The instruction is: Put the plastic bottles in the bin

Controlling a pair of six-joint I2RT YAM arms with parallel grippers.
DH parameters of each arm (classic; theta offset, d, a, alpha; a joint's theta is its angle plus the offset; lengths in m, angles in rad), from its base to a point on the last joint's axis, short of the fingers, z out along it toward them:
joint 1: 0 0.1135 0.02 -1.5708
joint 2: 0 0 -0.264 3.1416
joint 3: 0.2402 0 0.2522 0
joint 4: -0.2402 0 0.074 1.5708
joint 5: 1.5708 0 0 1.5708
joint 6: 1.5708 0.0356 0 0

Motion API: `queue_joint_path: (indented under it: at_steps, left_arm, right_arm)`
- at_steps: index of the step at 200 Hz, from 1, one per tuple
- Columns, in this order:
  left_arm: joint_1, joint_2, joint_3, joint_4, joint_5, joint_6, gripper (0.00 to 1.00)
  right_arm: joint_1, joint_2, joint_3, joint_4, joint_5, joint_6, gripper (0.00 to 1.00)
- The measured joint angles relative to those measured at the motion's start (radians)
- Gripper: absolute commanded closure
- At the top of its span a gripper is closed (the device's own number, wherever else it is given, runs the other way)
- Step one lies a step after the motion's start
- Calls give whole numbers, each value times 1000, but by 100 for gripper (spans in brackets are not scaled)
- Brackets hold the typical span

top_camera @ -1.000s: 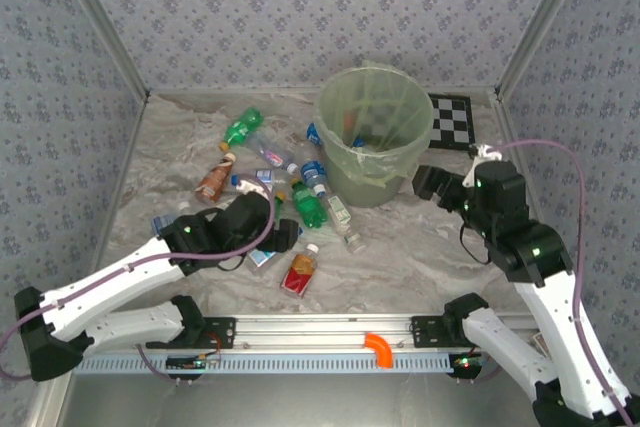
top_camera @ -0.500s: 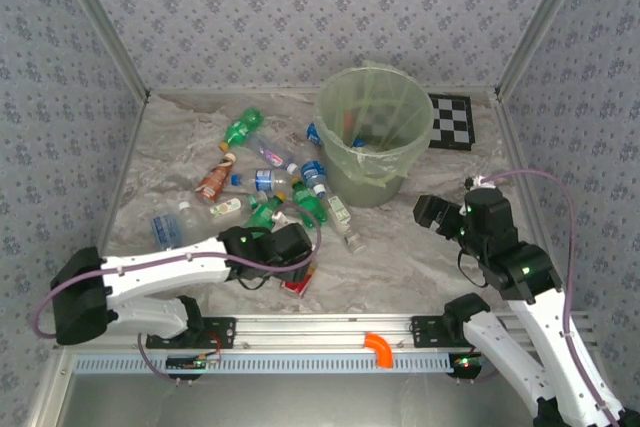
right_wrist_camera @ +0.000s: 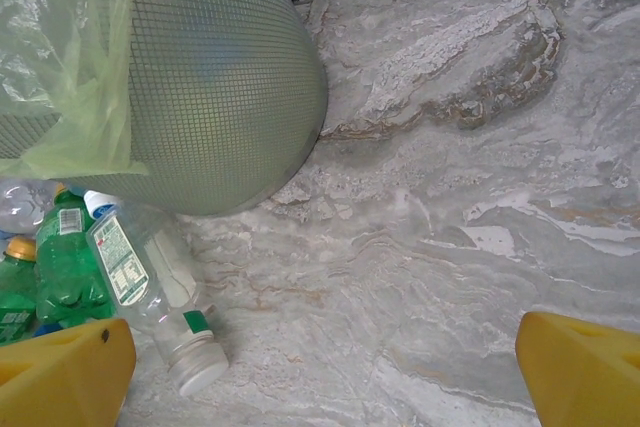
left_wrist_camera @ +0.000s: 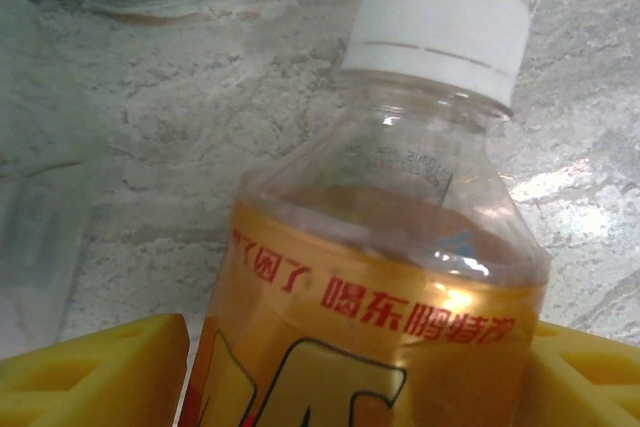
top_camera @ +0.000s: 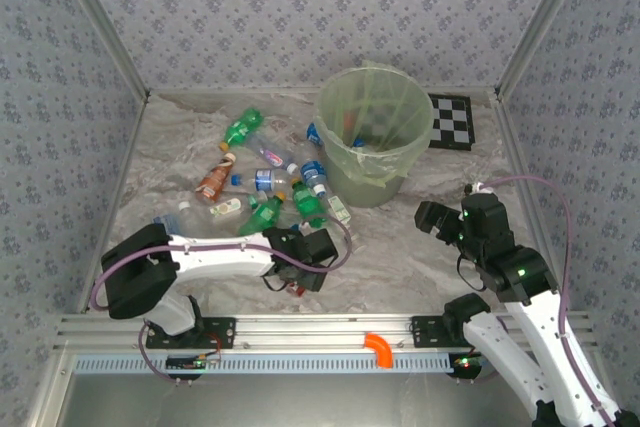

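Orange bottle (left_wrist_camera: 370,297) sits between your left jaws, cap end pointing away; can't tell if clamped. Right jaws wide open, empty.

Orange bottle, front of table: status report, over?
Left gripper astride orange bottle, grip unconfirmed. Right gripper open, empty, near bin. Loose bottles between orange bottle and bin.

Our right gripper (right_wrist_camera: 320,377) has bare table (right_wrist_camera: 480,147) straight ahead and off to its right, so we can pass there. The bin (right_wrist_camera: 220,97) blocks ahead-left, with a clear bottle (right_wrist_camera: 150,287) lying just off the left finger. On the left gripper (left_wrist_camera: 340,377), the red-orange bottle (left_wrist_camera: 380,277) fills the gap. We can't really tell if any slack remains.
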Motion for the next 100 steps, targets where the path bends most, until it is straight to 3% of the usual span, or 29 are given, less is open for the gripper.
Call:
queue_joint_path:
  at_steps: [33, 68, 100]
  left_arm:
    - [0, 11, 8, 5, 8, 8, 21]
    - [0, 24, 8, 22, 31, 11, 23]
    - [0, 19, 1, 27, 30, 10, 35]
  right_arm:
    - [-6, 0, 0, 0, 0, -3, 0]
    - [-10, -1, 0, 0, -1, -4, 0]
    - [-10, -13, 0, -2, -1, -5, 0]
